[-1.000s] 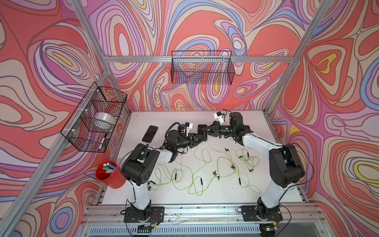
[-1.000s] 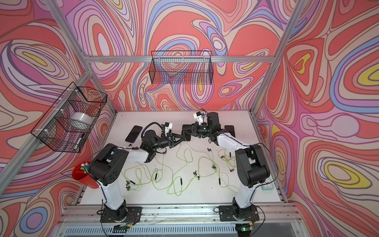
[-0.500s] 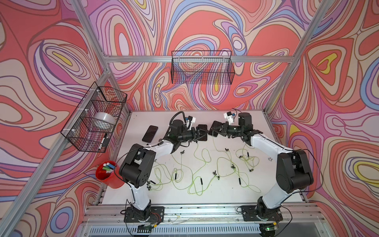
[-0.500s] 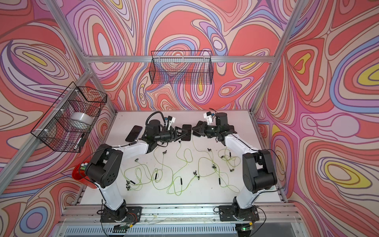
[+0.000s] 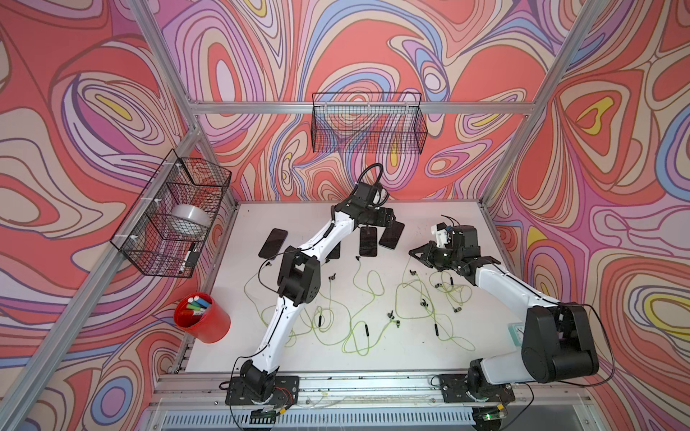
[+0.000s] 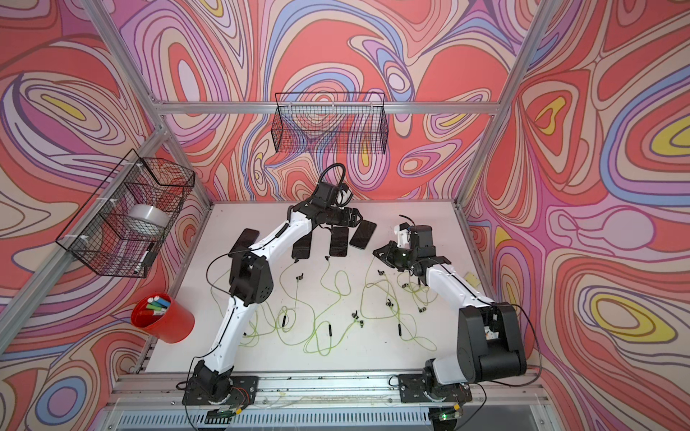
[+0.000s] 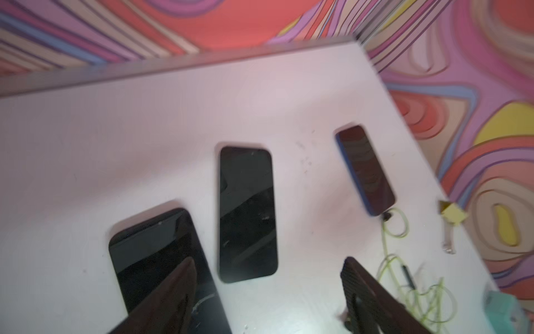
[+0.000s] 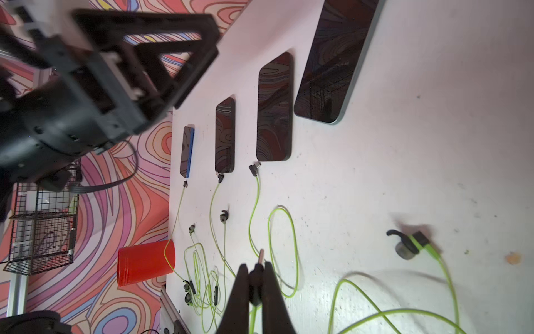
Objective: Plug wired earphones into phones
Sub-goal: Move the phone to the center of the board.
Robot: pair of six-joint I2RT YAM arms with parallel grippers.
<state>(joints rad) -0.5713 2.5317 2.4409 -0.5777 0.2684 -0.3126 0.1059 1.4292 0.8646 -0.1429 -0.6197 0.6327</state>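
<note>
Several black phones lie in a row near the back of the white table. My left gripper hovers open over them, holding nothing, with one finger above a screen. Three phones each have a dark plug at their end. The nearest phone has none. My right gripper is shut on another plug, whose metal pin sticks out past the fingertips. The wired earphones, with inline remotes, sprawl across the table's middle.
A red cup of markers stands at the front left. Wire baskets hang on the left wall and the back wall. A yellow note and a teal item lie by the right edge.
The two grippers met at the table's back middle, then parted. My left gripper has opened and moved toward the back. My right arm has drawn back to the right, still shut.
</note>
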